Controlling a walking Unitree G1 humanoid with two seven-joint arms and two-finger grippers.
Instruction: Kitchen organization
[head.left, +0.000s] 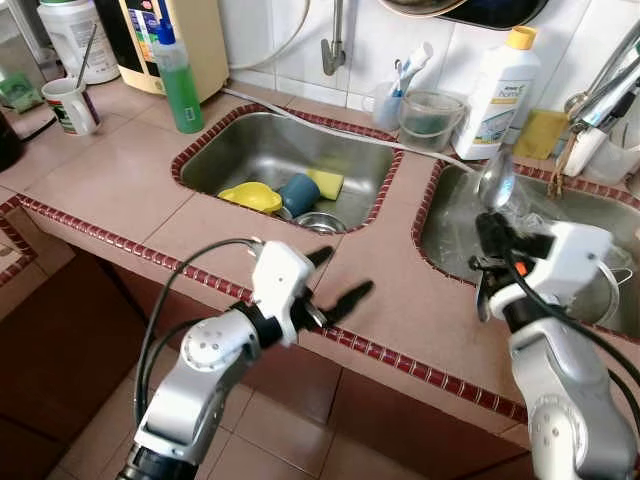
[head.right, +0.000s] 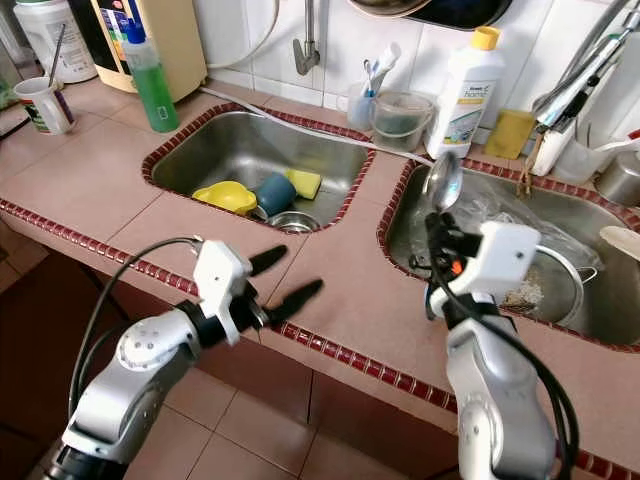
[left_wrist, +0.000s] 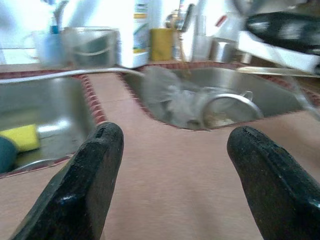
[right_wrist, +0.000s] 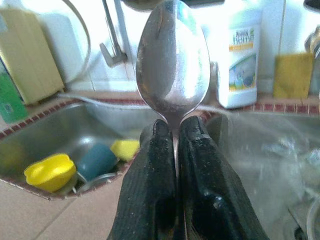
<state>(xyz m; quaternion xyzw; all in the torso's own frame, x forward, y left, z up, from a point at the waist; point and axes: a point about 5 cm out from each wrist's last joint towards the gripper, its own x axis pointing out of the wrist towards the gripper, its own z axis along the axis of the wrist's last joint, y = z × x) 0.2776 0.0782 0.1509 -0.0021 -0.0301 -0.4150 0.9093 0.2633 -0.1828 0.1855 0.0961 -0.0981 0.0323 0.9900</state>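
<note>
My right gripper (head.right: 437, 232) is shut on a metal spoon (head.right: 444, 181), bowl up, held over the near-left edge of the right sink (head.right: 590, 325). The wrist view shows the spoon (right_wrist: 172, 57) pinched between the black fingers (right_wrist: 150, 195). My left gripper (head.left: 335, 275) is open above the pink counter (head.left: 390, 300) strip between the two sinks, with nothing between its fingers (left_wrist: 80, 185). The left sink (head.left: 240, 145) holds a yellow cup (head.left: 252, 196), a blue cup (head.left: 298, 193), a yellow sponge (head.left: 325, 183) and a small steel bowl (head.left: 320, 222).
In the right sink lie a metal strainer (head.right: 545, 285) and clear plastic wrap (head.right: 490, 210). A green bottle (head.left: 178, 80), a mug (head.left: 70, 105), a white detergent bottle (head.left: 500, 95), a clear jug (head.left: 430, 120) and a toothbrush cup (head.left: 388, 105) line the back. The counter's red-tiled edge (head.left: 400, 360) runs in front.
</note>
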